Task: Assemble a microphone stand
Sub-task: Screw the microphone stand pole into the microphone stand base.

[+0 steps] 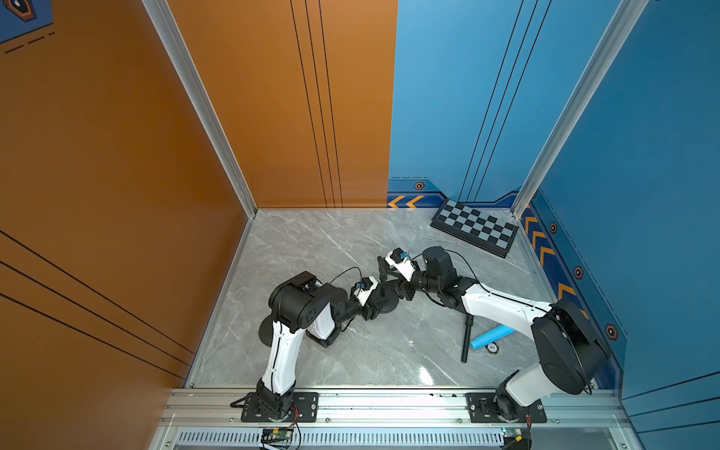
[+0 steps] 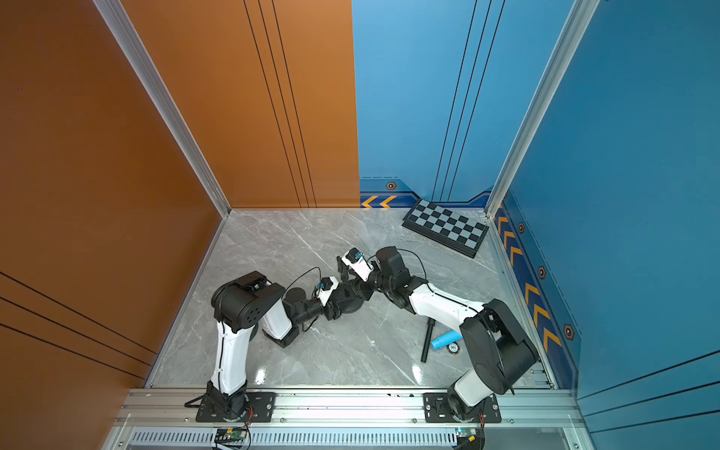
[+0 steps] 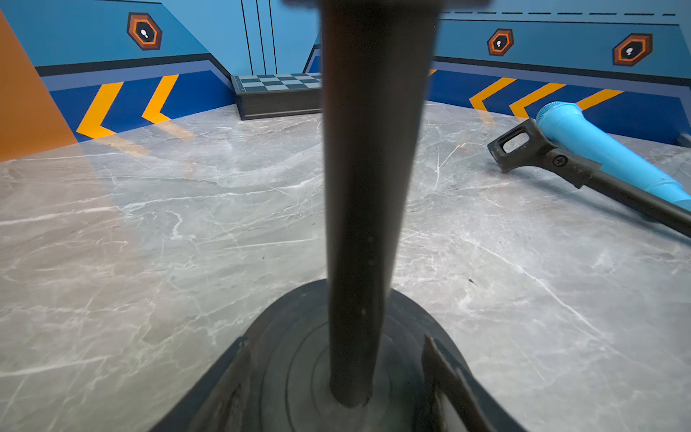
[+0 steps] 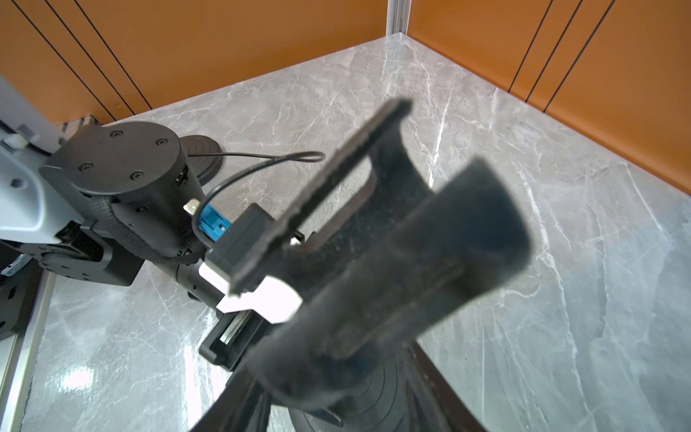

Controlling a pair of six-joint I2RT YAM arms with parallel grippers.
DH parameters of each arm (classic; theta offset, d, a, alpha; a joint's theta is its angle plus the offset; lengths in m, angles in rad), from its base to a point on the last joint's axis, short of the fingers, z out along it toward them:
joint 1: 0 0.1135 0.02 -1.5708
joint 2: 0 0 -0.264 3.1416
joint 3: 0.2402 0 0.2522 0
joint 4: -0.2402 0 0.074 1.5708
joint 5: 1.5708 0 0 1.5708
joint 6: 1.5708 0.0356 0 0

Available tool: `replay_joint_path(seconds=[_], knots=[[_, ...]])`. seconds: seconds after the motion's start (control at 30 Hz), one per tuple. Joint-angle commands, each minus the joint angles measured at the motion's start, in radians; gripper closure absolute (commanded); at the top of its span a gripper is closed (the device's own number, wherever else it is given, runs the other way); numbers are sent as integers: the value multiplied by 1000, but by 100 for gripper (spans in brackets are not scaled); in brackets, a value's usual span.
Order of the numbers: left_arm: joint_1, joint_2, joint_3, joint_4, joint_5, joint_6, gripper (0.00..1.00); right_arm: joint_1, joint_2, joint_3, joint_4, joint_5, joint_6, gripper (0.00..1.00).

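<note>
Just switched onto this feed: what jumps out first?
Both arms meet mid-table, left tool and right tool crowding the upright black pole on its round black base. A blue microphone lies beside a black rod near the right arm; a chequered board sits far right.

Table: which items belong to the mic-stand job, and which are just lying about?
Job: round base, upright pole standing in it, clip arm, blue microphone.
Lying about: chessboard, small round token, second black disc (role unclear).
</note>
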Motion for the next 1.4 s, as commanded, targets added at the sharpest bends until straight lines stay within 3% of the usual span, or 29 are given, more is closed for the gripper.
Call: replay_joint_path(seconds=[0.0,0.07,0.13,0.4,0.47,0.57,0.7,0.83,0.93,1.03,1.13,1.23,1.37], knots=[[-1,35,-39,-159,50,14,27,-11,36,61,-28,-49,-49,45],[-2,36,-38,-158,49,13,27,-12,51,88,-58,-46,-67,49],[-1,36,-38,-158,46,14,27,-11,59,99,-66,-31,-76,62],[-2,43,-38,-156,16,13,28,15,58,99,-121,54,-72,87],[-2,41,-36,-157,18,9,28,35,53,79,-97,122,-38,93],[-2,43,-37,-157,16,8,28,78,48,26,-16,333,89,100],[-2,37,-39,-156,-6,6,28,168,65,-48,75,622,321,100],[-2,34,-38,-157,-11,2,28,254,92,-75,111,787,382,100],[-2,38,-38,-157,-13,1,28,291,89,-71,110,826,362,100],[-1,38,-39,-157,-18,2,28,291,66,-79,120,787,353,98],[-2,35,-42,-157,-24,4,28,272,34,-81,120,680,306,82],[-2,35,-43,-156,-22,6,28,237,-4,-90,126,491,212,63],[-2,36,-43,-156,-13,16,28,162,-32,-87,102,192,52,55]])
